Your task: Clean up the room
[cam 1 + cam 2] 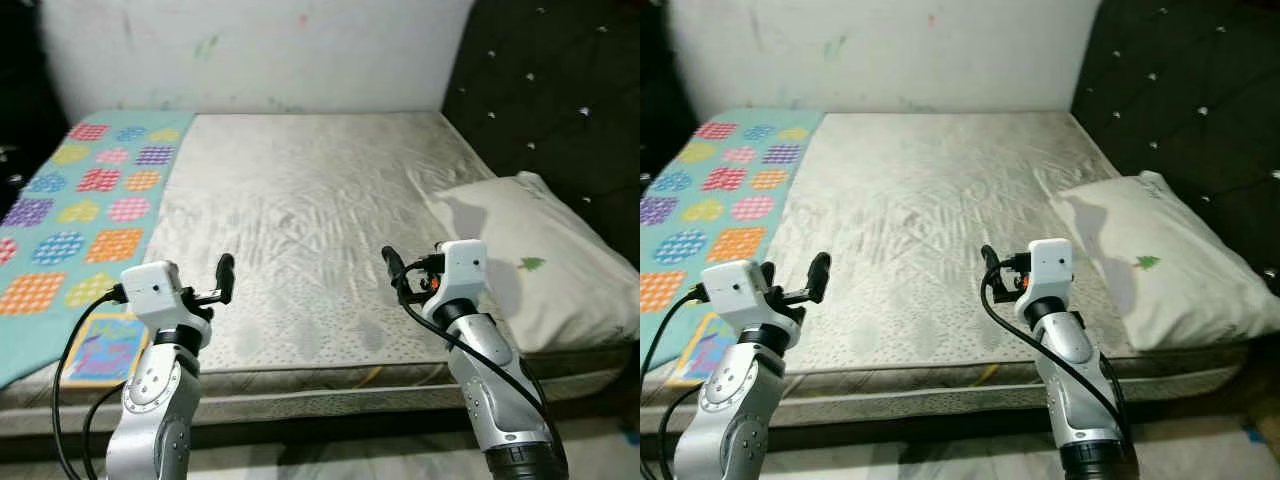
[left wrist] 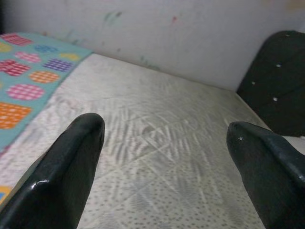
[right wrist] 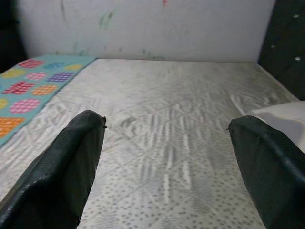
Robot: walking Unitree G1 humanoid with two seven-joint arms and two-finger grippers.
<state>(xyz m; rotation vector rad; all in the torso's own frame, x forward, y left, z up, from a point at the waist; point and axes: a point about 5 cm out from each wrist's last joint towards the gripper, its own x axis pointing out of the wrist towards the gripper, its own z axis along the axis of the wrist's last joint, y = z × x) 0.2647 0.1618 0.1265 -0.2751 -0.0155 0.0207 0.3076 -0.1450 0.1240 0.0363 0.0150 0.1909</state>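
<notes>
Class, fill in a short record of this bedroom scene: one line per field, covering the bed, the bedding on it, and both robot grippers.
Bed: bare grey mattress against a white wall
Blanket: teal, coloured circles, along the robot's left side of the bed
Pillow: white pillow at the dark headboard
Left gripper: open, above the near edge
Right gripper: open, above the near edge

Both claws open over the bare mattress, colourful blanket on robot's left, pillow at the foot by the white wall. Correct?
Not quite. The pillow lies on the robot's right against the dark tufted headboard, not by the white wall; the left eye view shows it. The rest stands: left claw and right claw are open over the bare mattress, and the colourful blanket is on the robot's left.
</notes>
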